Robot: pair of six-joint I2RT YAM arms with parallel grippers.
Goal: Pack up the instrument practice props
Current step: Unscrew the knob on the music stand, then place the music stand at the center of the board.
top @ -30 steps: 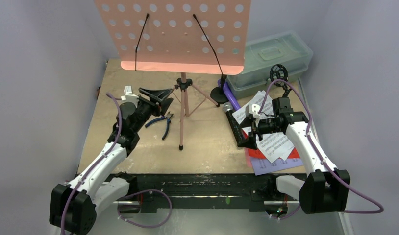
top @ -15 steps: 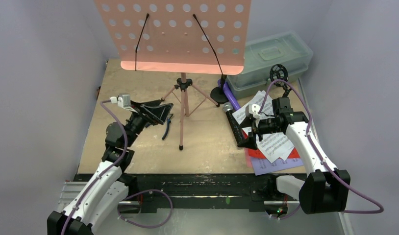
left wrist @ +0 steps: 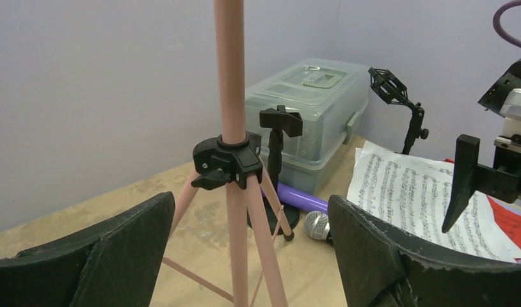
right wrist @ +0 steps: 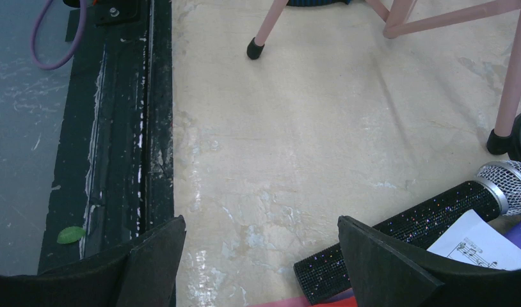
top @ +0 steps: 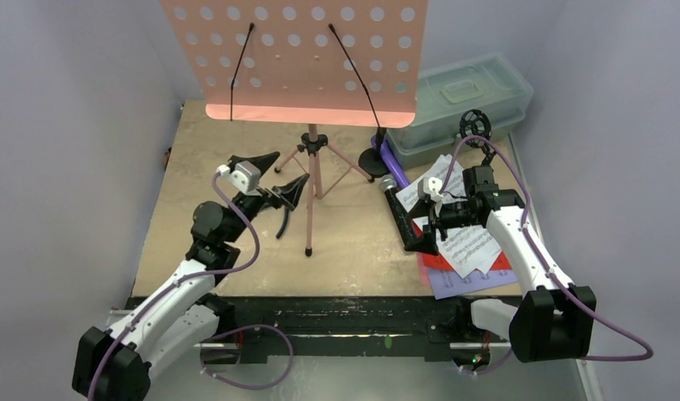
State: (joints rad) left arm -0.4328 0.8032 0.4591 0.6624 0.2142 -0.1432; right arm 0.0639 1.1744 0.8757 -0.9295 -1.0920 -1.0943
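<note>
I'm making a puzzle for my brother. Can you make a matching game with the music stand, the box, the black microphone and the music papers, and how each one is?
1 music stand
2 box
3 black microphone
4 music papers

A lid shut, back right corner
B lying on its side
C standing on three legs
D piled up, white on top

Pairs: 1-C, 2-A, 3-B, 4-D

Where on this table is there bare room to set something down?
Bare wood between the pink stand and the black mic, down to the front rail. Also the back left corner of the table. The right side is crowded: music sheets, purple mic, lidded box.
</note>
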